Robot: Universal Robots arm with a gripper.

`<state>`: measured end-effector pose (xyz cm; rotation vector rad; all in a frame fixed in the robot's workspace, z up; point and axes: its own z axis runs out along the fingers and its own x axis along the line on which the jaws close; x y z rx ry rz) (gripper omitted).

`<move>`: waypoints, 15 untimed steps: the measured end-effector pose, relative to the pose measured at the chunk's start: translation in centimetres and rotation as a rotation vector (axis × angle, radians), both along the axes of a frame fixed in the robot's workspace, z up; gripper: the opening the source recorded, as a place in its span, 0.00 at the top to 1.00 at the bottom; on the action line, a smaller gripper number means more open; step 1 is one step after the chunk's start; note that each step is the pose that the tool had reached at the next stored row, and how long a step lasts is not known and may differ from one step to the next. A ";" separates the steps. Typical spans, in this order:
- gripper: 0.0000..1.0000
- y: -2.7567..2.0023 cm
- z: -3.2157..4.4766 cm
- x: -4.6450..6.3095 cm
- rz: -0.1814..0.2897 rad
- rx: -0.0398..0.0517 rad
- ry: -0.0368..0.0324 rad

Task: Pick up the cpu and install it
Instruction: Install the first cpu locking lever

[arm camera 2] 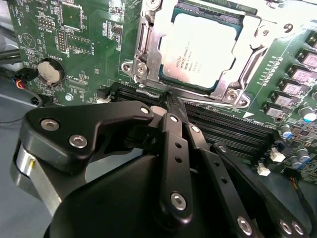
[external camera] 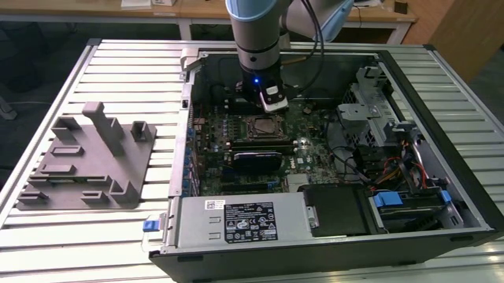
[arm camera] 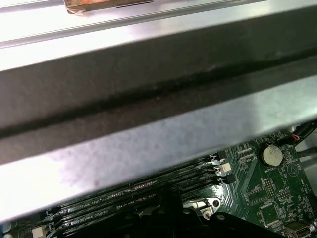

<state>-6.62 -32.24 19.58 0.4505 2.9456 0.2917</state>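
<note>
Seated in socket: cpu (arm camera 2: 200, 47). Jaws together, empty, just beside. Risk: scraping memory slots (arm camera 2: 223, 124) if lowered.

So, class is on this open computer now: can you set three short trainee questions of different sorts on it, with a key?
1. True or false: the cpu lies inside the metal-framed socket on the green motherboard.
2. In the exterior view, where does the grey tray sit relative to the computer case? A: on the exterior view's left of it. B: on the exterior view's right of it. C: inside it.
3. Fill in: the round silver disc on the motherboard in the second wrist view is a coin ____.

Key: 1 true; 2 A; 3 battery.
</note>
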 end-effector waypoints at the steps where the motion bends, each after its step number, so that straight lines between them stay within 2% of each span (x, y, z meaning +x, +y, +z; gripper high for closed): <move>1: 0.89 0.00 -0.01 0.0 0.001 -0.0007 0.0000; 15: 0.89 -0.03 -0.27 0.0 0.006 -0.0154 0.0000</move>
